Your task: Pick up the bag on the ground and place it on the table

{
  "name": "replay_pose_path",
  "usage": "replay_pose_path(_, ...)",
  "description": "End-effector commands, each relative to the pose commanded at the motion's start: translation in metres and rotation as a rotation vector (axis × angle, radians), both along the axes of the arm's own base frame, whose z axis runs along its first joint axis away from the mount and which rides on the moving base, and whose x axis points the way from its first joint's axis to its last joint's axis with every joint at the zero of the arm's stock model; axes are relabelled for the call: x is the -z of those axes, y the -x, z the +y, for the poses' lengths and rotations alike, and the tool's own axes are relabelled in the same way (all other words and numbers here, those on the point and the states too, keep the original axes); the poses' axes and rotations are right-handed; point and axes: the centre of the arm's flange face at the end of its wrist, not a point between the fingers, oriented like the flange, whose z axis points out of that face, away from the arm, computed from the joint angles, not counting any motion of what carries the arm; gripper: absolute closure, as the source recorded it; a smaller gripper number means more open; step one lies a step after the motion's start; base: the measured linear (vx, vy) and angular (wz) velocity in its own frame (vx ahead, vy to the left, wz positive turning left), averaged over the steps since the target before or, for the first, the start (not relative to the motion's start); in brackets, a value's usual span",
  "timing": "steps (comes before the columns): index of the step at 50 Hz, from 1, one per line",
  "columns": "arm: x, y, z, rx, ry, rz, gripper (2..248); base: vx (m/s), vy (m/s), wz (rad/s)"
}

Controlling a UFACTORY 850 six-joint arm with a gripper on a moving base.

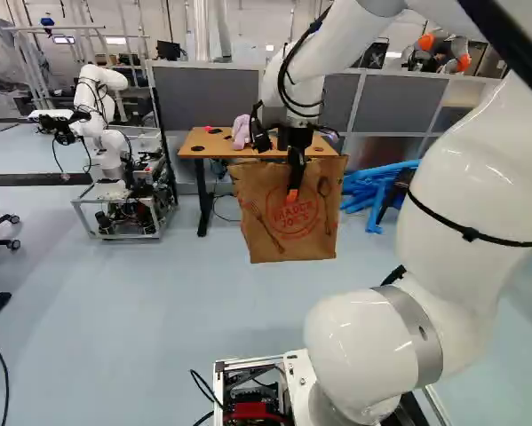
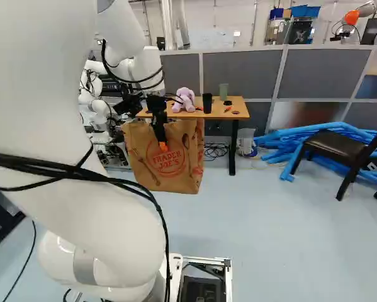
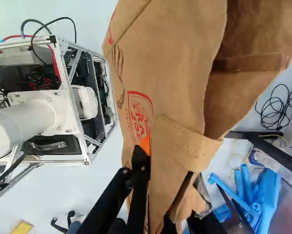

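Bag (image 1: 312, 238) hangs pinched in the gripper (image 1: 293, 190) on the table's (image 1: 197, 144) near side; carried far this low, it could snag the near edge and slip.

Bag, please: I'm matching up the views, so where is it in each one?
Left base view: the bag is near the middle, in front of the table.
Right base view: left of the middle, again in front of the table.
Wrist view: between the fingers and ahead of them.
Shared landmark: the blue tubes.
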Motion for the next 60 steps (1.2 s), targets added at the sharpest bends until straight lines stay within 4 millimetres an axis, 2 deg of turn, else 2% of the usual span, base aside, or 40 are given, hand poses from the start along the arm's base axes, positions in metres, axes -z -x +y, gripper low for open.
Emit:
replay_pose_path(44, -0.075, 0.019, -0.004, 0.006, 0.007, 0.134, 229, 0.0, 0.0, 0.0)
replay_pose_path(60, -0.105, 0.019, -0.005, 0.009, 0.008, 0.16, 229, 0.0, 0.0, 0.0)
